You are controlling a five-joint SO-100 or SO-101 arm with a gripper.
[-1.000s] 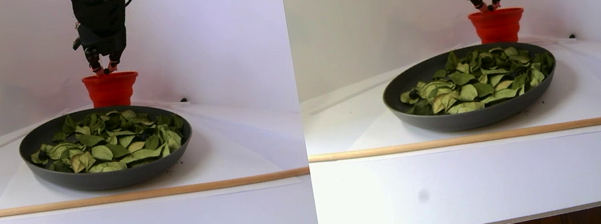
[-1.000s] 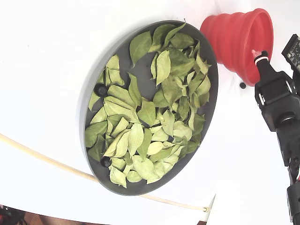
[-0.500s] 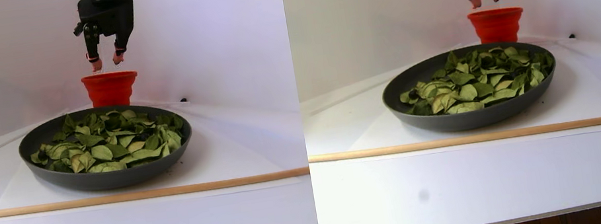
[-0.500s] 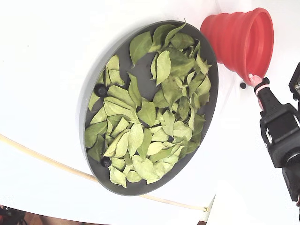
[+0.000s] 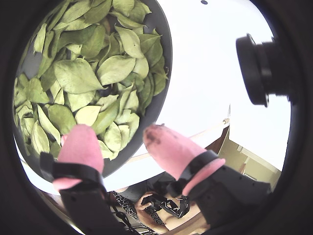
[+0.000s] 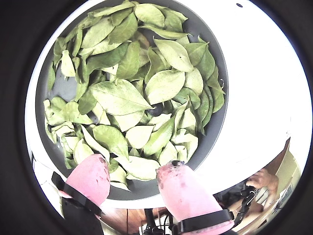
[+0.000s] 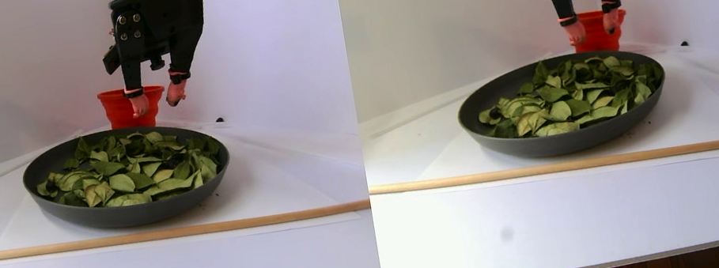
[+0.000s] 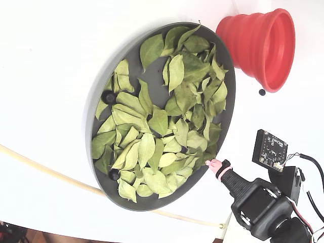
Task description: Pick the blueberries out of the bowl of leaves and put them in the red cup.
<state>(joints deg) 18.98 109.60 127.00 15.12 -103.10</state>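
Observation:
The dark grey bowl (image 8: pixel 96 101) is full of light green leaves (image 8: pixel 159 121). Two blueberries lie bare on its floor by the left rim in the fixed view, one (image 8: pixel 108 96) higher and one (image 8: pixel 114 174) lower. A dark spot (image 6: pixel 155 110) among the leaves may be another. The red cup (image 8: pixel 263 45) stands past the bowl's upper right rim, its inside hidden. My gripper (image 8: pixel 215 164) hovers at the bowl's lower right rim, open with nothing between its pink fingertips (image 5: pixel 80 147). In the stereo pair view, the gripper (image 7: pixel 158 98) hangs in front of the cup (image 7: pixel 115 108).
A thin wooden stick (image 7: pixel 104 240) lies across the white table in front of the bowl (image 7: pixel 132 214). A small black dot (image 8: pixel 261 92) sits on the table beside the cup. The arm's black body and a circuit board (image 8: pixel 271 149) fill the fixed view's lower right corner.
One second ago the gripper was closed just above the red cup. It opened there, then swung away to the bowl's rim, still open.

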